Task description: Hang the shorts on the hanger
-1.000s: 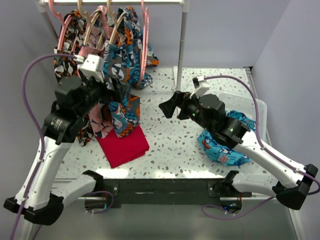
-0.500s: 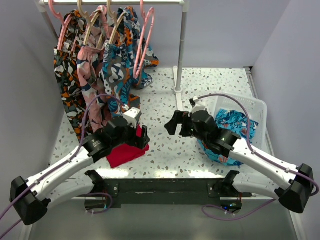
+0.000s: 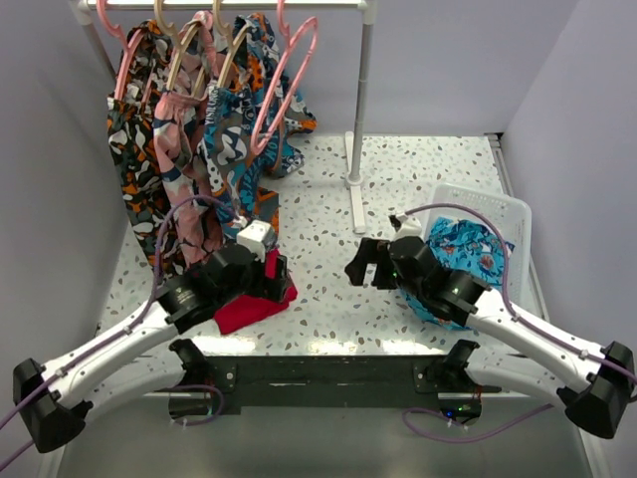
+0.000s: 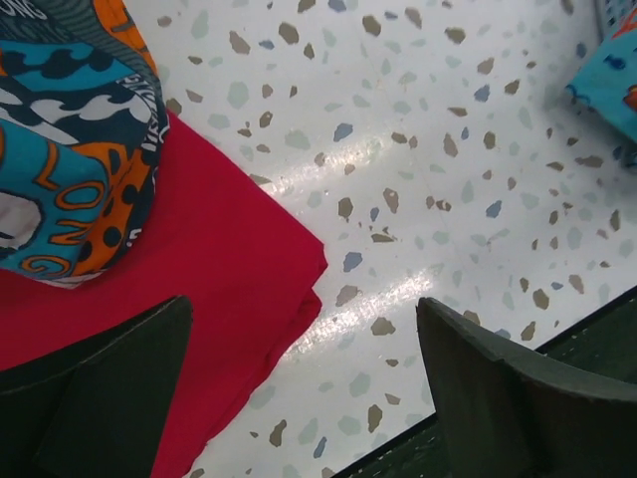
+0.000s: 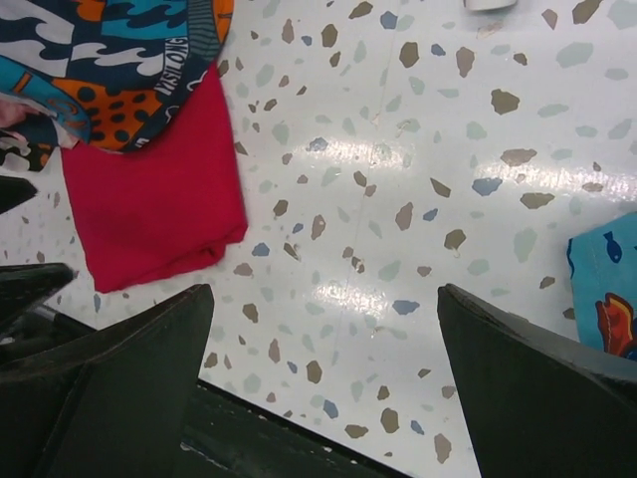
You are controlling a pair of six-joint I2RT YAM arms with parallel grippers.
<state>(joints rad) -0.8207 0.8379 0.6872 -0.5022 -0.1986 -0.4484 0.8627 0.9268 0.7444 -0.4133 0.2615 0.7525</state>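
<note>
The shorts [image 3: 235, 147], in teal-blue, orange, navy and white, hang on the tan hanger [image 3: 230, 62] from the rail at the back left. Their lower end drapes down over a red cloth [image 3: 251, 305]. The shorts' hem shows in the left wrist view [image 4: 70, 149] and in the right wrist view [image 5: 109, 60]. My left gripper [image 3: 279, 275] is open and empty, low over the red cloth's right edge [image 4: 199, 269], its jaws wide [image 4: 309, 398]. My right gripper [image 3: 366, 265] is open and empty above bare table [image 5: 323, 383].
The rail [image 3: 229, 4] also carries pink shorts [image 3: 177, 149] on a second tan hanger, orange-black shorts [image 3: 127, 149] and an empty pink hanger [image 3: 284, 80]. The rail's post [image 3: 360, 100] stands mid-table. A white basket [image 3: 498, 204] at the right holds turquoise shorts [image 3: 463, 244].
My left arm has come down from the hanging shorts to the table's front, its gripper empty. My right arm has drawn back toward the front. The empty pink hanger has turned.
</note>
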